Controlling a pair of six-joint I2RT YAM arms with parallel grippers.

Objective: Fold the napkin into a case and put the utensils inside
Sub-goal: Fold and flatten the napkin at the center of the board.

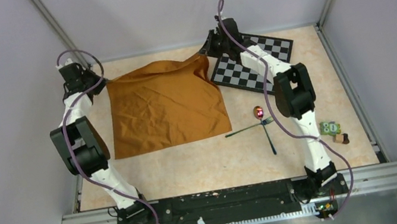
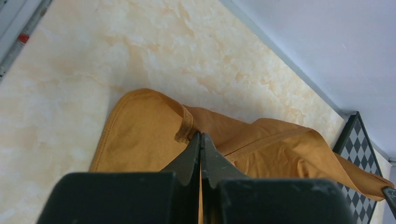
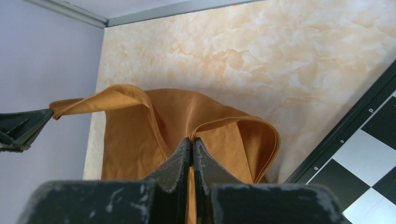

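Observation:
The rust-brown napkin (image 1: 165, 105) lies spread on the table, its two far corners lifted. My left gripper (image 1: 99, 79) is shut on the far left corner; the wrist view shows the cloth hem (image 2: 187, 128) pinched at the fingertips (image 2: 201, 137). At the far right corner, my right gripper (image 1: 207, 50) is shut on the napkin's edge (image 3: 243, 140), clamped in its tips (image 3: 192, 140). Right of the napkin, a dark fork (image 1: 248, 128) and a spoon (image 1: 262, 120) with a reddish-purple bowl lie crossed on the table. No case shows.
A black-and-grey checkered board (image 1: 251, 61) lies at the far right, partly under the right arm. A small green and brown object (image 1: 332, 130) sits near the right edge. Grey walls and metal rails enclose the tan table.

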